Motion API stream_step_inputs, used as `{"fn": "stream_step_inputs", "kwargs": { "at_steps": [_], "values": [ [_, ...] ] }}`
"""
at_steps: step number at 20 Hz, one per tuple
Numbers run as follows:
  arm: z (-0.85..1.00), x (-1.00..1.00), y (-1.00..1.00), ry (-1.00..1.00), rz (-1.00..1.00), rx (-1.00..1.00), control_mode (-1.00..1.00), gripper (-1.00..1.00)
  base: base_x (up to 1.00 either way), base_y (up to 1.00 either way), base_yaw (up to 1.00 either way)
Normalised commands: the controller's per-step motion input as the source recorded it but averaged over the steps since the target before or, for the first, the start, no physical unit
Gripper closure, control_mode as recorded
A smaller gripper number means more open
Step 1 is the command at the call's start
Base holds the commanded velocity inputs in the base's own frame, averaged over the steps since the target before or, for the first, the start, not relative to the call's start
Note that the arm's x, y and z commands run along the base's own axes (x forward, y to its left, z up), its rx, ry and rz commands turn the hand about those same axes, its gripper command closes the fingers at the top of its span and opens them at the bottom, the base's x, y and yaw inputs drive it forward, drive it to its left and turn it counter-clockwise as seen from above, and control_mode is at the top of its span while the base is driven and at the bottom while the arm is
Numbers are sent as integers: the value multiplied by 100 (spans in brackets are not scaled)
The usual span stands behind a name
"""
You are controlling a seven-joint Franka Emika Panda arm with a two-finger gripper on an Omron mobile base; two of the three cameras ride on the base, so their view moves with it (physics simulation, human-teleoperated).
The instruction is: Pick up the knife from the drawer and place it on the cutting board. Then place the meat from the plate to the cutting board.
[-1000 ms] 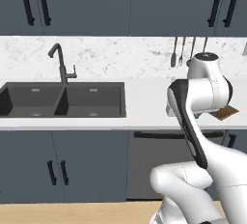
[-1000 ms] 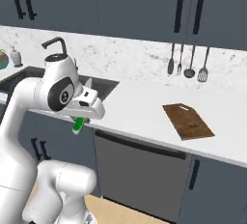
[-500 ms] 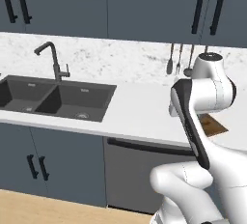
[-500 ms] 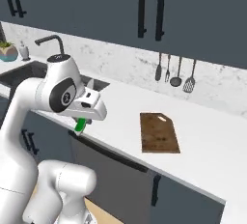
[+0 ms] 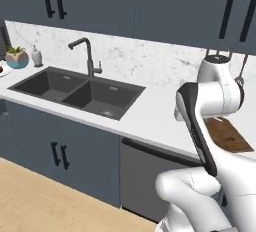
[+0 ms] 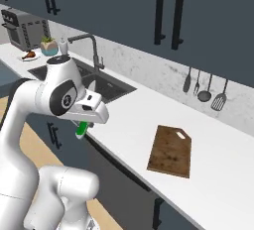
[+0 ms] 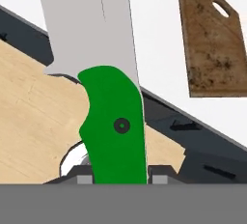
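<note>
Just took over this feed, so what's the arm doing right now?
The gripper is shut on the knife, clamped by its green handle with the pale blade pointing away from the hand. In the right base view the knife hangs under the hand at the counter's front edge. The cutting board lies bare on the white counter. The meat sits on its plate beyond the sink.

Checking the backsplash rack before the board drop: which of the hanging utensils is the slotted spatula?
The rightmost hanging utensil, with the broad pale slotted head. The others carry a narrow dark blade, a fork-like tip and a round dark ladle bowl.
</note>
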Motion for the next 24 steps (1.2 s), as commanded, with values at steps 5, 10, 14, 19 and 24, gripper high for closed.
{"fn": "stream_step_inputs", "kwargs": {
  "at_steps": [5,10,14,19,24],
  "values": [
    [0,0,0,0,0,0,100,100,16,-52,31],
    [-5,0,-11,0,2,0,-100,100,0,-18,15],
    [-38,1,-56,6,0,0,-100,100,0,0,0],
    [-67,2,-61,0,0,-5,-100,100,0,0,0],
    [-40,7,-66,6,0,-2,-100,100,0,0,0]
  ]
}}
